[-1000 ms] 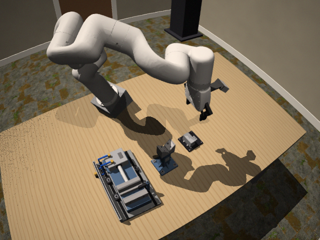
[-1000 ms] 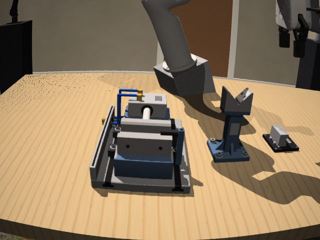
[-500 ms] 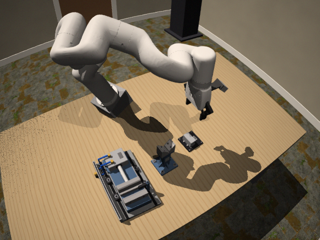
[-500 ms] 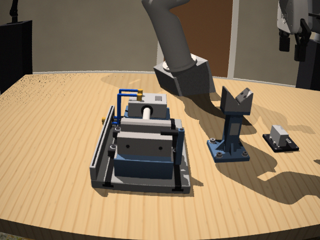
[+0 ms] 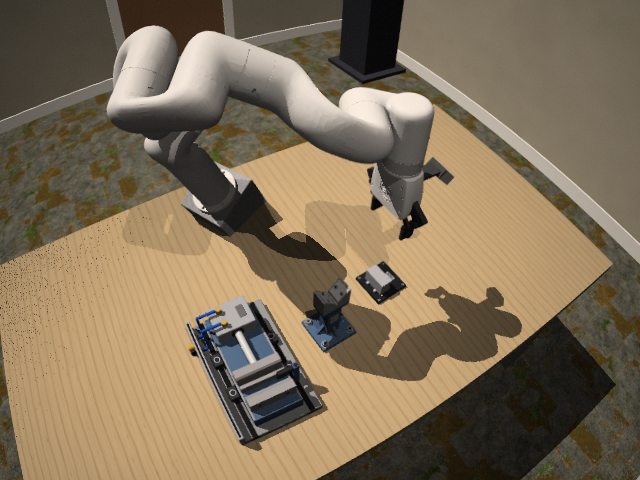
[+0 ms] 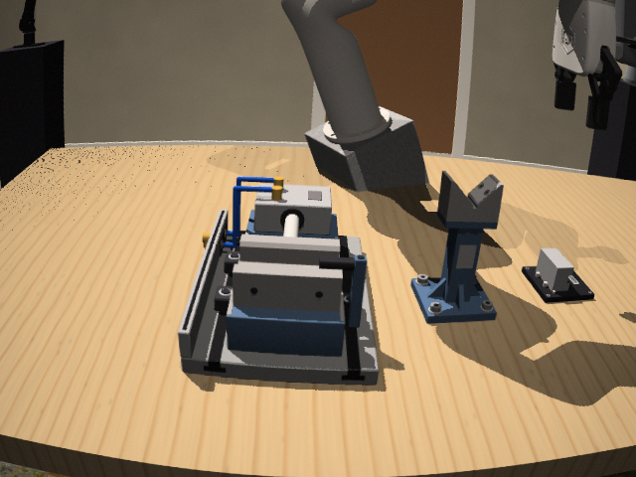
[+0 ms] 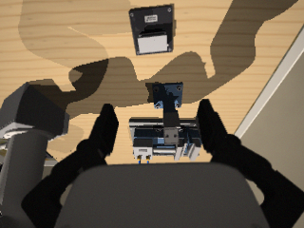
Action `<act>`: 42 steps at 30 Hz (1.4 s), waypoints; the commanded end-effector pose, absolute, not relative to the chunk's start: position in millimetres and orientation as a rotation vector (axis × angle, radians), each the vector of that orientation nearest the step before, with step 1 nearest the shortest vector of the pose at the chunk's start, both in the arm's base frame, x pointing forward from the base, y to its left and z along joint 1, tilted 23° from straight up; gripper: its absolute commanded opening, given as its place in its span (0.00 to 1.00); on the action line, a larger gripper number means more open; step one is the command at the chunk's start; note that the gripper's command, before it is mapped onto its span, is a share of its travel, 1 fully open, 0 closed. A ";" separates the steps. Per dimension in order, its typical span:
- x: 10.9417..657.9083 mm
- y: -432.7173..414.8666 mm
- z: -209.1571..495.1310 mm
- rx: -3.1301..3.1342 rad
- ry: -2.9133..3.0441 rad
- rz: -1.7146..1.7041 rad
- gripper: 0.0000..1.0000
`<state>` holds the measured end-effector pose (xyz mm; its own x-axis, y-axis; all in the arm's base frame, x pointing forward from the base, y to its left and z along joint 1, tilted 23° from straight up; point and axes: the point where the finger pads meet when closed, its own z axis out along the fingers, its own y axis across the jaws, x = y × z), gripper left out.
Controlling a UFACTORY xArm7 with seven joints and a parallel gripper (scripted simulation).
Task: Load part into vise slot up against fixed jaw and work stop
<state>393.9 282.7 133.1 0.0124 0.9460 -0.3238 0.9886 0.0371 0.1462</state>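
The part, a small grey block (image 5: 381, 277), sits on the black infeed plate on the table; it also shows in the exterior view (image 6: 554, 265) and in the wrist view (image 7: 152, 42). My gripper (image 5: 408, 219) hangs open and empty well above the table, behind the plate, and shows at the top right in the exterior view (image 6: 582, 97). The vise (image 5: 254, 358) stands open to the left, with its air cylinder and white rod (image 6: 291, 224) at the back. The V-block (image 5: 330, 304) stands between vise and plate.
The arm's base (image 5: 222, 198) is bolted at the back of the table. A black pillar (image 5: 369, 36) stands on the floor behind. Blue air lines (image 6: 246, 197) rise at the vise's back left. The V-block's blue foot (image 6: 454, 302) is bolted down.
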 end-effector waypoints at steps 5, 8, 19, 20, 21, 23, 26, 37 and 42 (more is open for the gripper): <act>389.8 285.6 126.3 1.926 1.998 -0.194 1.00; 389.8 285.6 126.3 1.926 1.998 -0.194 1.00; 387.3 286.2 121.0 1.902 2.003 -0.208 1.00; 387.3 286.2 121.0 1.902 2.003 -0.208 1.00; 387.3 286.2 121.0 1.902 2.003 -0.208 1.00; 387.3 286.2 121.0 1.902 2.003 -0.208 0.89; 387.3 286.2 121.0 1.902 2.003 -0.208 0.89; 387.3 286.2 121.0 1.902 2.003 -0.208 0.89; 387.3 286.2 121.0 1.902 2.003 -0.208 0.89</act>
<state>387.0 284.4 119.3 -0.0200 0.9306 -0.3655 0.9870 0.0767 0.1413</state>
